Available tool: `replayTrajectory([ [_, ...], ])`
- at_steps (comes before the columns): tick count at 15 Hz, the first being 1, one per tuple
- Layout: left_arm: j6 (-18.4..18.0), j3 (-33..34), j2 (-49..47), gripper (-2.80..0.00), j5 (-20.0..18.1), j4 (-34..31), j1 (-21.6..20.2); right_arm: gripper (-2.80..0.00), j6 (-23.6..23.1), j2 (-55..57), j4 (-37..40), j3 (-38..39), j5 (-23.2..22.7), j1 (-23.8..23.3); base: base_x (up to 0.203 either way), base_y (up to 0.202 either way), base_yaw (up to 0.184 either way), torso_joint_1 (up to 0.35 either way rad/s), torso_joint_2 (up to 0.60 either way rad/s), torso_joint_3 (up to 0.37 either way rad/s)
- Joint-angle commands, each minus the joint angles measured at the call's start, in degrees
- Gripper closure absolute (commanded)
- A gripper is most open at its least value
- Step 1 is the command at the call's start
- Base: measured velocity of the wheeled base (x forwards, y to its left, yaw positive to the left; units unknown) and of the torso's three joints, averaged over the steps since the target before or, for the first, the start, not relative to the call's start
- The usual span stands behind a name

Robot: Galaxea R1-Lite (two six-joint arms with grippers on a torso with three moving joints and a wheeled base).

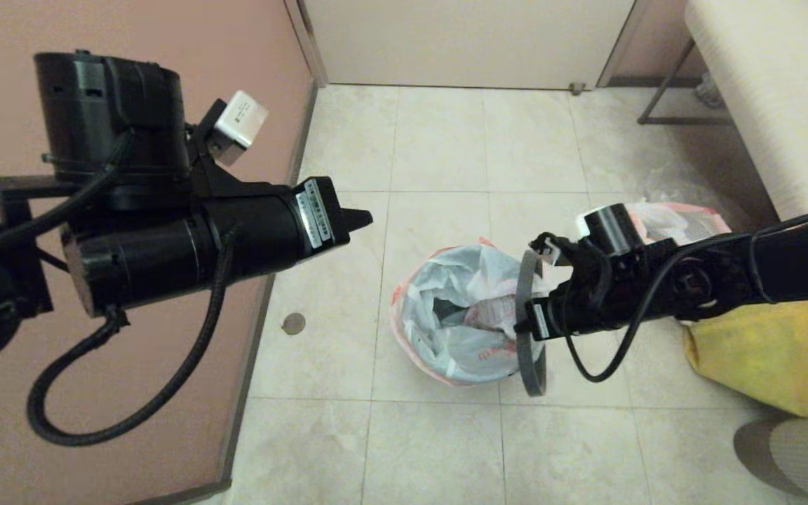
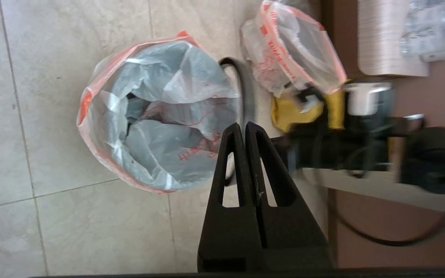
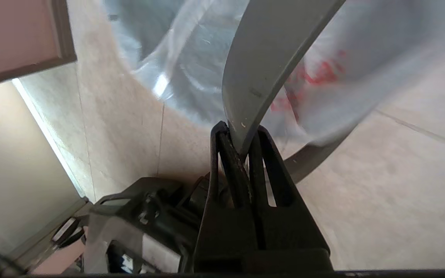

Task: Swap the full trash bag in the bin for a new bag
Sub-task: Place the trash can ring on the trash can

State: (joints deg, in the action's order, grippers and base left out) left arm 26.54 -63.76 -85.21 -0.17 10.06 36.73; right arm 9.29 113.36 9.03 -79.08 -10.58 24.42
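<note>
The right gripper, clamped on the grey hoop held on edge, has the bag-lined bin at its 9 o'clock, nearer than the closed, empty left gripper.

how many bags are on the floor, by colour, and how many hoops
white bags with red-orange print: 2, the new bag lining the bin and the full trash bag beside it
yellow bags: 1, the yellow bag
grey hoops: 1, the hoop held upright by the right tool
total: 4
</note>
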Motion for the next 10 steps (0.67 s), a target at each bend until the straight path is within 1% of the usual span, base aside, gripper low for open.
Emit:
replayTrajectory([
  [1,0.18,-0.38,1.7,0.0,-0.01,-0.38,0.27,0.0,0.07,-7.92,2.46,0.19,0.6,1.01,0.0,0.0,0.0,0.0,0.0,0.0],
  [2,0.18,-0.92,1.99,0.0,-0.01,-1.44,0.27,0.0,0.0,-9.89,3.97,-0.23,2.73,2.76,0.0,0.0,0.0,0.0,0.0,0.0],
  [3,0.25,-1.37,2.21,0.0,-0.01,-2.38,0.27,0.0,-0.43,-10.12,4.53,-1.38,7.1,4.89,0.0,0.0,0.0,0.0,0.0,0.0],
  [4,0.19,-1.44,2.7,0.0,-0.09,-2.83,0.28,0.0,-2.27,-9.41,4.78,-2.79,10.95,7.15,0.0,0.0,0.0,0.0,0.0,0.0],
  [6,0.18,-1.88,4.14,0.0,-0.1,-3.11,0.34,0.0,-10.35,-4.59,4.85,-5.56,15.73,10.17,0.0,0.0,0.0,0.0,0.0,0.0],
  [7,0.11,-2.16,5.18,0.0,-0.08,-3.47,0.28,0.0,-12.56,-1.42,4.88,-7.28,18.48,11.64,0.0,0.0,0.0,0.0,0.0,0.0],
  [8,-0.42,-2.99,5.67,0.0,-0.09,-5.74,0.27,0.0,-14.28,1.81,4.9,-9.13,21.97,13.06,0.0,0.0,0.0,0.0,0.0,0.0],
  [9,-0.96,-4.58,5.79,0.0,-0.04,-9.44,0.27,0.0,-16.72,4.85,4.92,-10.74,25.59,14.34,0.0,0.0,0.0,0.0,0.0,0.0],
  [10,-1.13,-6.35,5.84,0.0,-0.02,-12.9,0.27,0.0,-21.09,7.09,4.88,-11.71,28.65,15.38,0.0,0.0,0.0,0.0,0.0,0.0],
])
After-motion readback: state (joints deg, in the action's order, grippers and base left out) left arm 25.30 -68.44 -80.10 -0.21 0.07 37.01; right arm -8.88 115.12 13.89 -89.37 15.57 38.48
